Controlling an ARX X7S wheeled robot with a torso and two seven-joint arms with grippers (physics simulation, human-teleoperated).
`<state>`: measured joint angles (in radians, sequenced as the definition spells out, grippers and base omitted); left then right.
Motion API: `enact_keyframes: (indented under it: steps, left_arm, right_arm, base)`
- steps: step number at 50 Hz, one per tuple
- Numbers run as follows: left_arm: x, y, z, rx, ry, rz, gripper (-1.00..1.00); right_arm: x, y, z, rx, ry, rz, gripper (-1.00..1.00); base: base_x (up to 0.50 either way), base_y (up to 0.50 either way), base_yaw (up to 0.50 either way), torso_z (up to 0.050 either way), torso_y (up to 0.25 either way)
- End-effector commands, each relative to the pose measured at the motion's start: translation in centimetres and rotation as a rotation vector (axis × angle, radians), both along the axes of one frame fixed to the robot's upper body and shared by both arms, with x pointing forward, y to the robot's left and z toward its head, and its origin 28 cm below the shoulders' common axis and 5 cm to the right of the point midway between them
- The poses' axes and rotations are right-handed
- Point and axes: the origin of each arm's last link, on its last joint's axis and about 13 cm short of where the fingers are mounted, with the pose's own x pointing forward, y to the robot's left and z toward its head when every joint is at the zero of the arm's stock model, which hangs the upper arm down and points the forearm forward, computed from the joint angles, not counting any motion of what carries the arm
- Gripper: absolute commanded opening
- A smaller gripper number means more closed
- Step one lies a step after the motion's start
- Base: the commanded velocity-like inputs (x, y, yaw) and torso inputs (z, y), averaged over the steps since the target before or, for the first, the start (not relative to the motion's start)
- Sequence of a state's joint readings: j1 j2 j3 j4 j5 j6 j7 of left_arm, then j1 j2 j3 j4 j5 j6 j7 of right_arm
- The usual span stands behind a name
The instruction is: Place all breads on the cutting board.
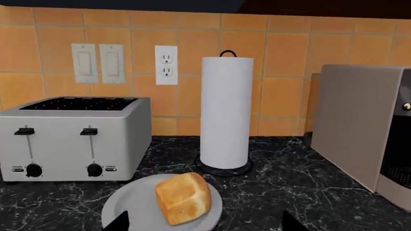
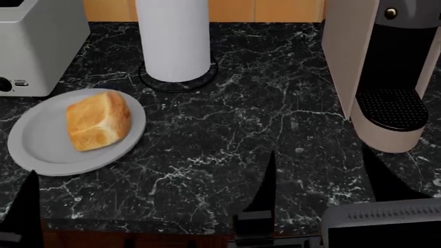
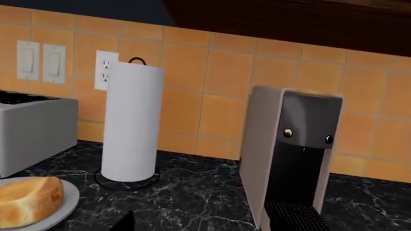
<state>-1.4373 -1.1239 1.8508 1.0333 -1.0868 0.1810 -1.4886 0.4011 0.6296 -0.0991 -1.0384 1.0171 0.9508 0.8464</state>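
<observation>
A pale grey round plate (image 2: 41, 150) sits on the black marbled counter (image 2: 227, 139) at about nine o'clock in the head view, and on it rests the pale golden loaf chunk (image 2: 98, 120), lying toward the plate's far-right part. Nothing else is on the plate. The darker roll and the cutting board appear in none of the views.

Behind the plate, at ten o'clock, stands a white four-slot toaster (image 1: 74, 139) with two levers and two dials on its front. At twelve o'clock a tall roll of paper towels (image 2: 172, 39) stands upright on a dark round holder, just beyond the plate's rim and apart from it. At two o'clock is a beige coffee machine (image 2: 386, 72) with a dark drip grate.

The wall behind is orange-tan tile, carrying two light switches (image 1: 97, 63) and a white outlet (image 1: 166, 65).

Dark finger tips of the left gripper (image 1: 205, 222) and right gripper (image 2: 320, 178) stand wide apart, each gripping nothing, near the counter's front edge.
</observation>
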Motion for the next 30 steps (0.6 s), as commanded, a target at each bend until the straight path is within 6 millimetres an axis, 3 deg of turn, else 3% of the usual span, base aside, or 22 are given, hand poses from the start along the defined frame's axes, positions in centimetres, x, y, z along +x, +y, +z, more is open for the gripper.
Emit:
enact_keyframes:
  steps: [1, 30]
  left_arm:
    - [-0.25, 0.01, -0.05, -0.004, -0.005, 0.012, 1.00]
    - [-0.27, 0.36, -0.27, 0.000, 0.015, 0.023, 1.00]
  right_arm:
    - [-0.31, 0.12, 0.11, -0.007, -0.007, 0.016, 1.00]
    - [-0.54, 0.37, -0.05, -0.017, 0.009, 0.020, 1.00]
  base:
    - [0.30, 0.00, 0.00, 0.000, 0.000]
    - [0.22, 0.00, 0.00, 0.000, 0.001]
